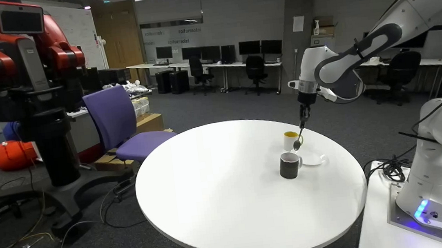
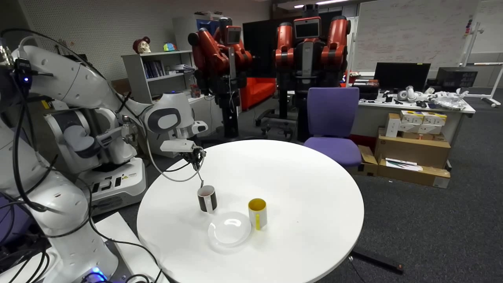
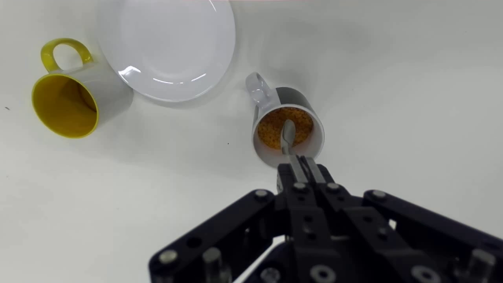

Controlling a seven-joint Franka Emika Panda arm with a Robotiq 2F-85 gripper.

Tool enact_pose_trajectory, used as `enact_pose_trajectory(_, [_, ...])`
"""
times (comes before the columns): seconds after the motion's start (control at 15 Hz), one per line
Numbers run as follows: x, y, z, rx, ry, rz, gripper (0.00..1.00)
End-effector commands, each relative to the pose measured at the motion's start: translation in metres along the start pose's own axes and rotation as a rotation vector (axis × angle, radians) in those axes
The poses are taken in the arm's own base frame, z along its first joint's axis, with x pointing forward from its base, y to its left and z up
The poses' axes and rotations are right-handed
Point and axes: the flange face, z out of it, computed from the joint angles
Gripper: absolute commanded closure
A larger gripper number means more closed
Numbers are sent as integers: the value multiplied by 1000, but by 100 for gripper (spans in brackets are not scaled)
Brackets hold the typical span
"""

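Observation:
My gripper (image 3: pixel 303 160) is shut on the handle of a metal spoon (image 3: pixel 289 133). The spoon points downward, and in the wrist view its bowl lies in front of the opening of a dark grey and white mug (image 3: pixel 291 96). Inside that mug are orange-brown speckled contents (image 3: pixel 270 127). In an exterior view the spoon's bowl (image 1: pixel 297 145) hangs higher than the rim of the dark mug (image 1: pixel 289 169). A white plate (image 2: pixel 220 240) lies beside it. A white mug with yellow inside and yellow handle (image 2: pixel 262 217) stands upright at the plate's other side.
All of these stand on a round white table (image 1: pixel 210 182). The arm's base sits on a separate white stand (image 1: pixel 373 223) at the table's edge. A purple chair (image 2: pixel 332 118) is close to the far side. Red robots (image 2: pixel 310 51) stand behind.

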Motion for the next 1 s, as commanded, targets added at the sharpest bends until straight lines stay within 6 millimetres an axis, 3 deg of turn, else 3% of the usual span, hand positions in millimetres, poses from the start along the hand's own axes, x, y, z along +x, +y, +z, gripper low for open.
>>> enact_pose_trajectory(0.0, [7,7,12,-1,-20,-35,99])
enact_pose_trajectory(0.93, [43,0,50,-62,-7,-139,99])
